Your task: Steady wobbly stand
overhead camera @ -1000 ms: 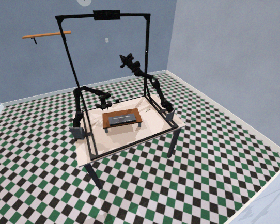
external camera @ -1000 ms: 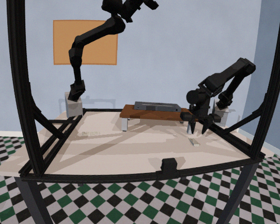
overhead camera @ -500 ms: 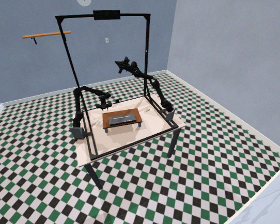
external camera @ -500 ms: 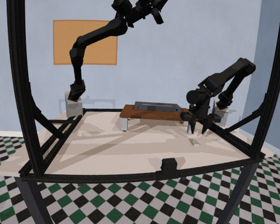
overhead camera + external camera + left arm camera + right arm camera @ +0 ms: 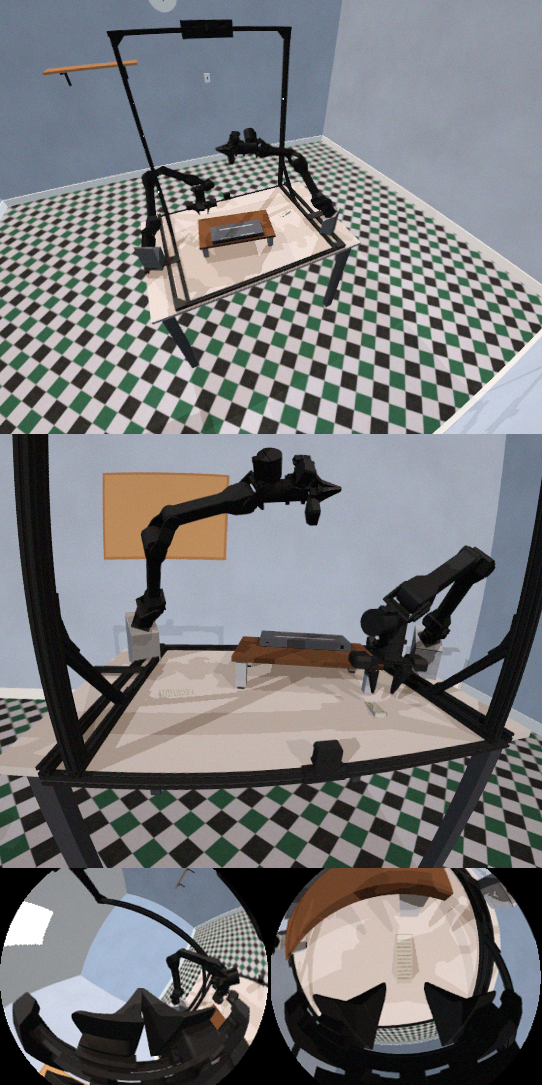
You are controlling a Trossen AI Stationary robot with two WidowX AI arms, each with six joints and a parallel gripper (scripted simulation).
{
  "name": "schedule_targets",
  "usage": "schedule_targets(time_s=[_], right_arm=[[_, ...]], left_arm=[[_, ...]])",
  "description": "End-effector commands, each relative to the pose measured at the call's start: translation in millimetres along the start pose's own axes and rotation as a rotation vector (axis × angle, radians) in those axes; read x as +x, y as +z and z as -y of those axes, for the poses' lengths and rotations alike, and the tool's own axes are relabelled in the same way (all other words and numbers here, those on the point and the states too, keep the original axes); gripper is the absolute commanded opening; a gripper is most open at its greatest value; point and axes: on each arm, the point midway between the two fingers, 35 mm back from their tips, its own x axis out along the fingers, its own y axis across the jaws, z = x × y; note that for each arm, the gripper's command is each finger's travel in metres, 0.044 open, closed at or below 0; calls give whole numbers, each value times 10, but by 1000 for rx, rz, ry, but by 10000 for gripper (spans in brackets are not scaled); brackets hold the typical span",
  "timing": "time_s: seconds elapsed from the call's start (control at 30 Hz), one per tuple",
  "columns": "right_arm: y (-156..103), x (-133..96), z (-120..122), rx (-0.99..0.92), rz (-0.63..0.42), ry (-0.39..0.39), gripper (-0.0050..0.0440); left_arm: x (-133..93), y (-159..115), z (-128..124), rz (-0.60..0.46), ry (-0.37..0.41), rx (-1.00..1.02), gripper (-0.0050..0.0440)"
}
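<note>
Beige, ridged wedge [image 5: 376, 710] [image 5: 404, 960] pickup appears in hand: right fingers [image 5: 207, 209] [image 5: 372, 680] stand moderately wide, empty, requiring aligned descent; left fingers [image 5: 225, 149] [image 5: 331, 489] are closed, empty.

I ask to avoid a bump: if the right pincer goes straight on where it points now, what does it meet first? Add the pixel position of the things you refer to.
Pointing down, the right pincer [image 5: 202, 210] [image 5: 384, 690] [image 5: 226, 996] [image 5: 405, 985] would probably meet the ribbed wedge [image 5: 376, 710] [image 5: 404, 958], or the tabletop [image 5: 225, 270] [image 5: 200, 734] [image 5: 249, 989] [image 5: 363, 955] close beside it; depth is unclear.

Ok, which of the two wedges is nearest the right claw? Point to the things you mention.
The ridged wedge [image 5: 376, 709] [image 5: 404, 958] lying just below it, near one end of the stand [image 5: 206, 233] [image 5: 300, 657] [image 5: 218, 1017] [image 5: 368, 886]. The other wedge [image 5: 285, 214] [image 5: 176, 693] lies well away, beyond the stand's opposite end.
</note>
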Motion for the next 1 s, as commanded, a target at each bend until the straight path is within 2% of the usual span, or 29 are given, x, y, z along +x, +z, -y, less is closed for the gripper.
schedule_targets(time_s=[0.0, 0.07, 0.1, 0.3, 0.47, 0.63, 0.87, 0.97], right_arm=[[0, 0, 0, 0, 0, 0, 241], [0, 0, 0, 0, 0, 0, 241], [0, 0, 0, 0, 0, 0, 241], [0, 0, 0, 0, 0, 0, 241], [0, 0, 0, 0, 0, 0, 241], [0, 0, 0, 0, 0, 0, 241], [0, 0, 0, 0, 0, 0, 241], [0, 0, 0, 0, 0, 0, 241]], left_arm=[[48, -748, 226, -223, -108, -25, 0], [11, -1063, 351, -320, -166, -44, 0], [12, -1132, 373, -320, -166, -44, 0], [13, -1189, 382, -339, -172, -59, 0], [-230, -1915, 733, -573, -325, -123, 0], [-619, -2496, 1094, -790, -482, -212, 0], [-645, -2549, 1115, -811, -487, -230, 0], [-948, -2816, 1339, -938, -587, -299, 0]])
